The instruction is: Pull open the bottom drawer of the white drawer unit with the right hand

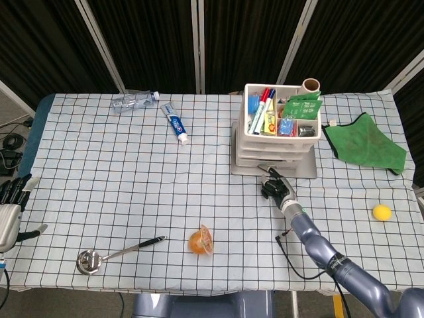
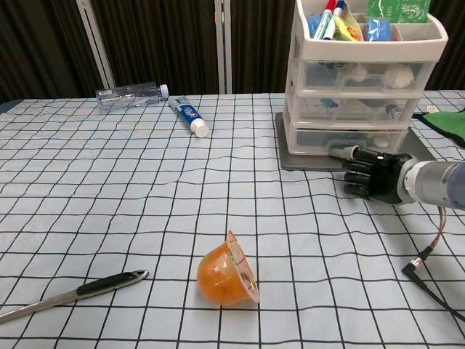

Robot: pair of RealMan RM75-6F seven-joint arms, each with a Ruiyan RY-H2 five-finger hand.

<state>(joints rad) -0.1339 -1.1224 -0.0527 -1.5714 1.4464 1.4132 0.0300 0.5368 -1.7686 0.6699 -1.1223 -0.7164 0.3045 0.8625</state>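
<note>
The white drawer unit [image 1: 273, 156] stands on a grey base at the back right, with a tray of pens and packets on top. Its bottom drawer [image 2: 349, 139] looks closed in the chest view. My right hand [image 1: 275, 189] [image 2: 374, 176] lies on the table just in front of that drawer, fingers curled in and holding nothing. One fingertip [image 2: 341, 153] reaches the lower edge of the drawer front. My left hand [image 1: 10, 205] hangs off the table's left edge, fingers apart and empty.
An orange cup [image 2: 227, 271] lies tipped near the front middle, a ladle [image 1: 89, 260] at the front left. A toothpaste tube [image 1: 175, 123] and clear bottle [image 1: 134, 101] lie at the back. A green cloth [image 1: 364, 142] and yellow ball [image 1: 381, 212] sit right; a cable [image 2: 425, 262] trails from my right arm.
</note>
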